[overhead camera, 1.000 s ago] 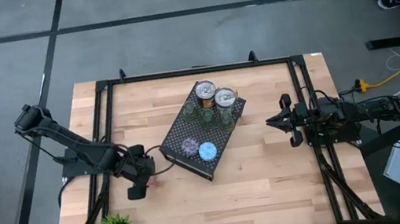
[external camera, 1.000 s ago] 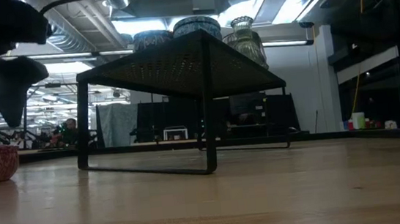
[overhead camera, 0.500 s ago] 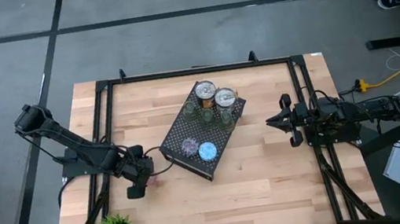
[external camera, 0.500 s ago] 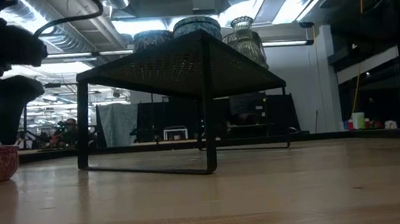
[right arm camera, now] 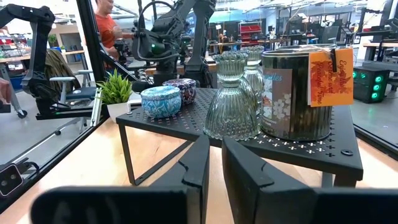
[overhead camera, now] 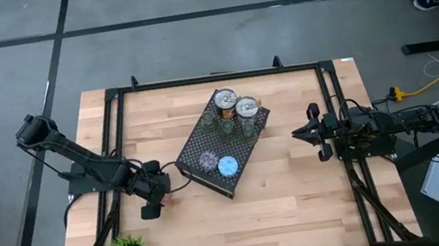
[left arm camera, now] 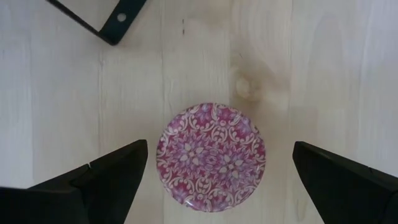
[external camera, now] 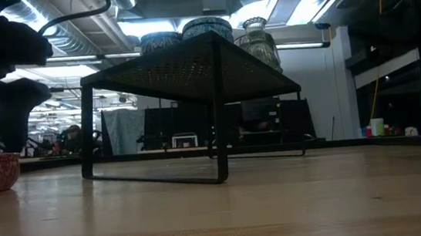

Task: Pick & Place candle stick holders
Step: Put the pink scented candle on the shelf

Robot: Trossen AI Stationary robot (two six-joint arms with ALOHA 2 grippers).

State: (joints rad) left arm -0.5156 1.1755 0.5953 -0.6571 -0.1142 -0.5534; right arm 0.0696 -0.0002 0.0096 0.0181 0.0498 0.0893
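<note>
Left gripper: your fingers spread wide over the pink holder, lower than a second ago.
Right gripper: closed, empty, unmoved.

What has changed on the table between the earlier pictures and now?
The left gripper, open, has come lower over the pink holder on the wood. Nothing was gripped or released. The right gripper, shut, the black rack and the holders on it stayed as they were.
</note>
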